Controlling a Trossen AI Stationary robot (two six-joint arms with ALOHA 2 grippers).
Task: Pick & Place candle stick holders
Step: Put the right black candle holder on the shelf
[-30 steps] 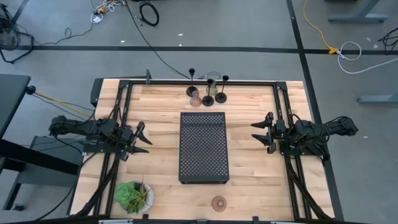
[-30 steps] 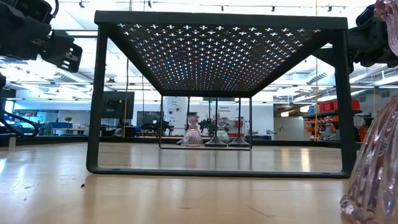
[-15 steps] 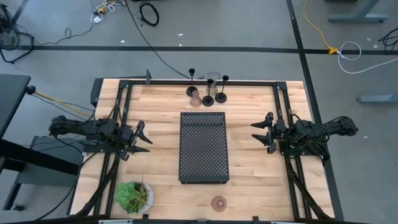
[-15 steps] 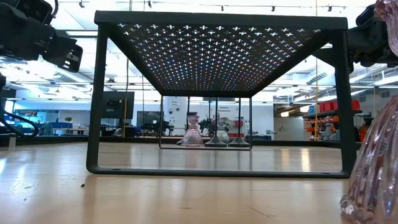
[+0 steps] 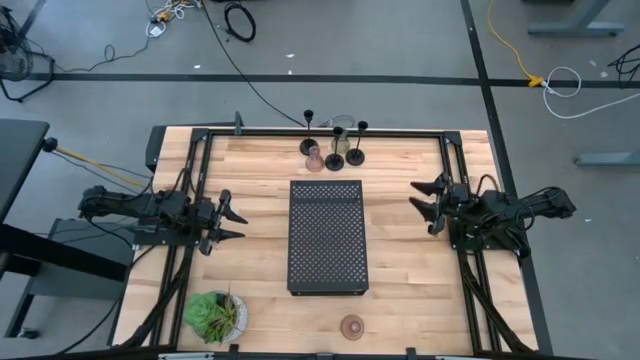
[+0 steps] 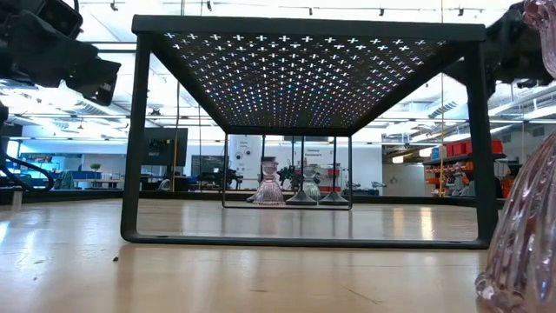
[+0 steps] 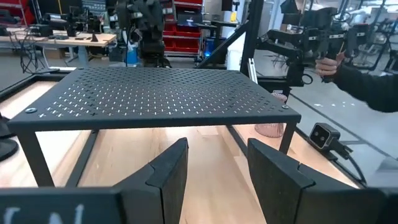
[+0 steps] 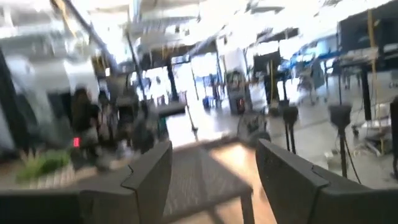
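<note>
Clustered at the desk's point(image 5: 260, 160) far edge, candle holders point(image 5: 334, 150): light, fragile, slippery, best pinched by stems; left hand point(image 5: 232, 214) and right hand point(image 5: 425, 199) parted, empty.

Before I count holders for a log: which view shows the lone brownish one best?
The high view: the brownish holder stands alone near the table's front edge. The low view crops it at the frame's right edge; the left wrist view shows it partly hidden.

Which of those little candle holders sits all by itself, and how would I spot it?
Start at the big black perforated tray in the middle of the wooden table. Go from its short end to the table edge that has the leafy plant at one corner. The brownish holder stands there alone, squat and round, while the others cluster at the opposite edge.
</note>
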